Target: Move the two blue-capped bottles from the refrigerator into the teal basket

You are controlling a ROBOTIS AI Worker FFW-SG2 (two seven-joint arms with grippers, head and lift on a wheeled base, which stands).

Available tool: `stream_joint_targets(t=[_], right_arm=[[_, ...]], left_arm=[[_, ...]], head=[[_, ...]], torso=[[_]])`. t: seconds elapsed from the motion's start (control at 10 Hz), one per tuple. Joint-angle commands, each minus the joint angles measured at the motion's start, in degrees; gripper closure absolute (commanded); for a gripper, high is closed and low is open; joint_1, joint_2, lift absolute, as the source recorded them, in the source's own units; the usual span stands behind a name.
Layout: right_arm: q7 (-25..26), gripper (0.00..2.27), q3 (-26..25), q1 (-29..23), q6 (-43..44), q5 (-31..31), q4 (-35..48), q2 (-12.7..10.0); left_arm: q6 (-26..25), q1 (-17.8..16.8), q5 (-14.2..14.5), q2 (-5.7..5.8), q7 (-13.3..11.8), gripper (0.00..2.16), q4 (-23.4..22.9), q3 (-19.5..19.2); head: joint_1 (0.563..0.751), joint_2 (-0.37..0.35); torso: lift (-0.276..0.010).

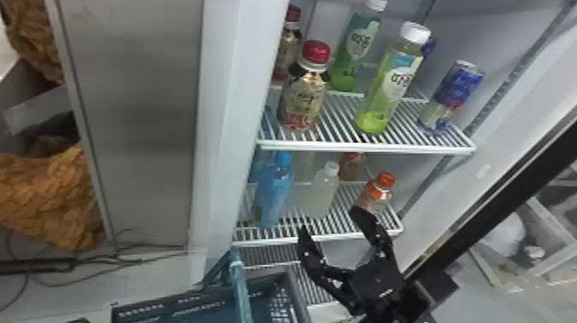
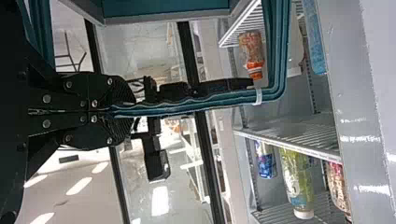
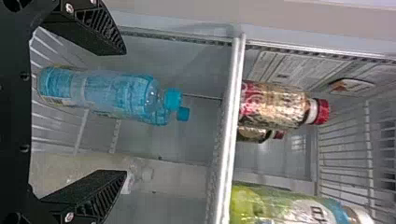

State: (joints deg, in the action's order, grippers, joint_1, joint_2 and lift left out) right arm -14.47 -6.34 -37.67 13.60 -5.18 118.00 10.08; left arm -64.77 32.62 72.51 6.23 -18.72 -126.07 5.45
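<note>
Nearest my head camera, the right gripper (image 1: 330, 221) has its fingers spread, before the refrigerator (image 1: 229, 111). Below the shelves, the teal basket (image 1: 178, 303) is cut off by the bottom edge, so I can't make out how far down it goes. Its handle (image 1: 241, 287) is clamped between the fingers of my left gripper (image 2: 125, 111). On the second shelf (image 1: 317, 237), by the left wall, I have both blue-capped bottles. The front bottle (image 1: 274, 193) partly hides the rear bottle (image 1: 256, 167). They stand upright, long axes vertical, front cap (image 1: 283, 158) and rear cap (image 3: 183, 114) upward. My right arm (image 1: 412, 300) comes in from the bottom edge, right of centre, its gripper aimed forward and somewhat left toward that shelf, fingertips clear of the front bottle.
</note>
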Motion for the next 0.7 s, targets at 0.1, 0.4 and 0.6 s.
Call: stream_joint_targets(t=[0.1,0.4,0.6], right_arm=[[0.1,0.10,1.4,3.1,0.0,0.0,-3.7,0.6],[0.1,0.10,3.0,7.2,0.0,0.0,-8.2,1.3],[0.1,0.10,4.2,10.0,0.0,0.0,-11.3,1.6]], left_arm=[[0.1,0.0,0.0,-0.07,0.0,1.16,0.0,0.0],[0.1,0.0,0.0,-0.07,0.0,1.16,0.0,-0.1],[0.2,0.0,-0.1,-0.16,0.0,1.16,0.1,0.0]], head=[[0.695,-0.350],[0.695,-0.350],[0.695,-0.350]], torso=[[-0.165],[-0.165],[-0.165]])
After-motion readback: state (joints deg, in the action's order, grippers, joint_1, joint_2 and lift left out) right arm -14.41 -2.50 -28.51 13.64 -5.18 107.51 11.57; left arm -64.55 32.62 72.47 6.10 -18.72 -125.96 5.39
